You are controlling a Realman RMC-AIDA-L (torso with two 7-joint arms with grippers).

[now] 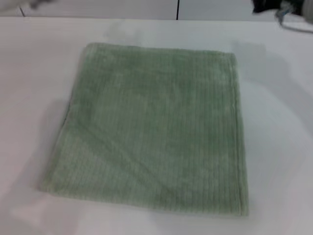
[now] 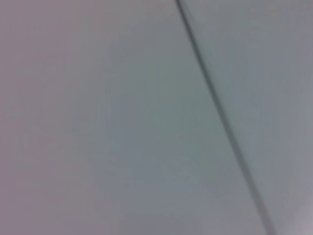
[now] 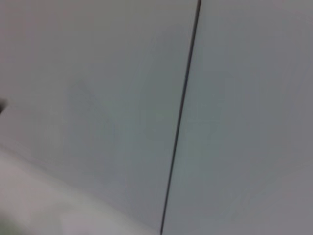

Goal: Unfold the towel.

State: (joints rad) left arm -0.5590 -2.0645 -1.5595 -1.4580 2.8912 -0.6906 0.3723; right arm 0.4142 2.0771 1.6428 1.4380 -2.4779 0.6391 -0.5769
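Head view: the towel (image 1: pixel 154 129), a pale sage-green ribbed cloth with hemmed edges, lies flat on the white table (image 1: pixel 279 127), occupying most of the central area. Its outline is roughly square, slightly skewed, with the near edge running close to the table's front margin. A shallow diagonal crease crosses the cloth from the left edge toward the near middle.

The right gripper (image 1: pixel 281 11) appears only as a dark, blurred form at the far right corner, well beyond and to the right of the towel and clear of it; whether it is spread or pressed together cannot be told. The towel therefore lies nearer to the robot than this gripper and to its left.

Both wrist views show a plain pale panel (image 2: pixel 122 122) crossed by a thin dark seam (image 3: pixel 181 117); the right one also shows a blurred bit of the towel in its lower left corner.
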